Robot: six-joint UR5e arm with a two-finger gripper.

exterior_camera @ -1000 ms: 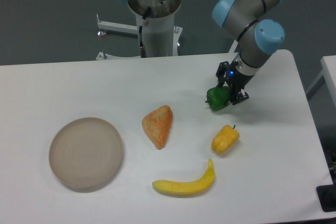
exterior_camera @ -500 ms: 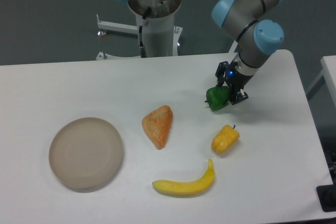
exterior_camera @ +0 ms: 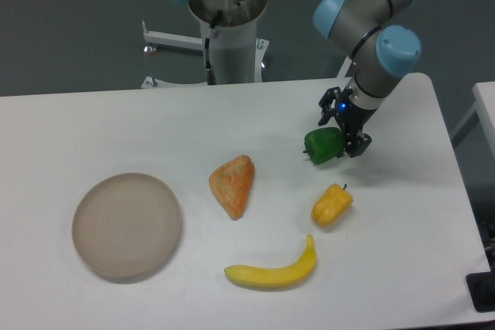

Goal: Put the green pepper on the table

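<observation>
The green pepper [exterior_camera: 322,146] lies on the white table [exterior_camera: 155,129] at the right rear, its stem end pointing left. My gripper [exterior_camera: 343,132] hangs low right behind it, tilted, its black fingers [exterior_camera: 360,144] spread to either side of the pepper's right end. The jaws look parted and no longer pinch the pepper.
A yellow-orange pepper [exterior_camera: 332,205] lies just in front of the green one. A banana [exterior_camera: 273,270] lies near the front edge, an orange croissant-like piece [exterior_camera: 233,184] at the centre, and a round beige plate [exterior_camera: 127,226] at the left. The robot base [exterior_camera: 229,28] stands behind the table.
The jaws have spread a little and the gripper has hardly moved. The green pepper now shows more fully and rests on the table.
</observation>
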